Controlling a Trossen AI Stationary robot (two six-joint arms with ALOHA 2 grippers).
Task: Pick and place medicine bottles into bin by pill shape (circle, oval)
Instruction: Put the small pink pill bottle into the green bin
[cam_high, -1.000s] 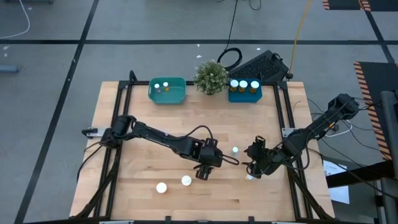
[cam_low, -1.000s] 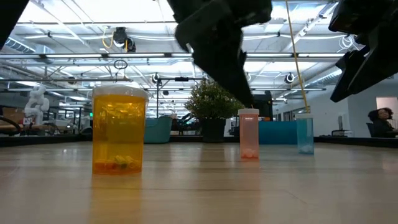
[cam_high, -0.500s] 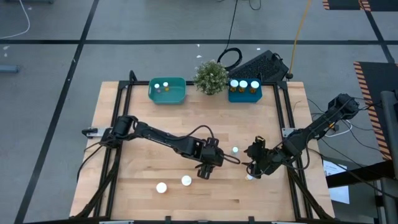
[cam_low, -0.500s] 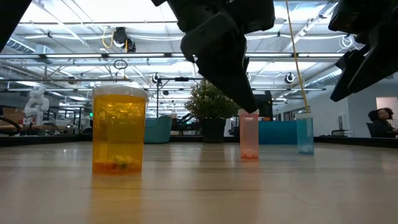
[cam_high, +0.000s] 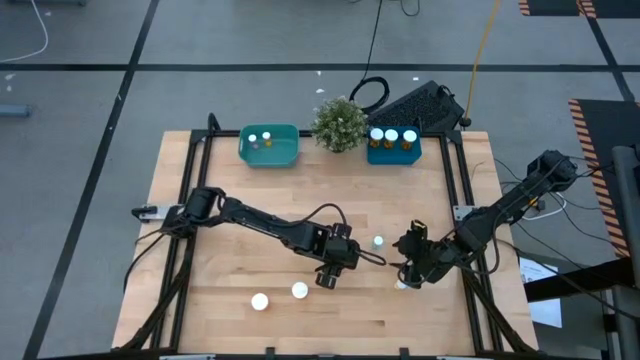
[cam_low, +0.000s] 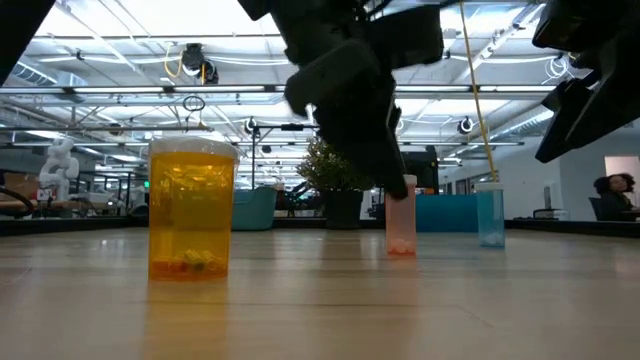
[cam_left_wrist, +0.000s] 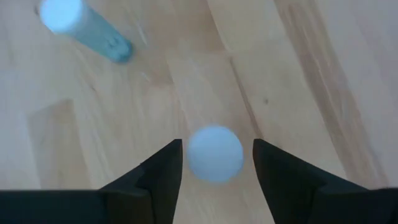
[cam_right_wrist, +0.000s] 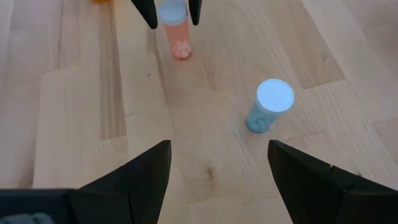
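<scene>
i have the left hand (cam_left_wrist: 217, 163) part open, its two fingers standing on either side of the pink bottle's white cap (cam_left_wrist: 215, 154) without touching it, near the middle of the counter (cam_high: 200, 250). on the low camera the same dark hand (cam_low: 385, 165) comes down over the pink bottle (cam_low: 400, 222), which stands upright with pale pills at its bottom. a blue bottle (cam_left_wrist: 84, 28) stands upright a little way beyond it toward the counter's far right; it is the blue bottle (cam_low: 490, 215) to the right of the pink one at counter level.

my right hand (cam_right_wrist: 214, 163) hangs released and empty over the right part of the counter, fingers far apart, with the blue bottle (cam_right_wrist: 268, 106) near it and the pink bottle (cam_right_wrist: 176, 31) farther off between the left hand's fingers.

a large amber bottle (cam_low: 191, 208) stands upright near the front edge; from above two white caps (cam_high: 279, 296) show there. at the far edge a teal bin (cam_high: 270, 152) holds two bottles and a blue bin (cam_high: 394, 152) holds three, with a potted plant (cam_high: 339, 123) between the bins.
</scene>
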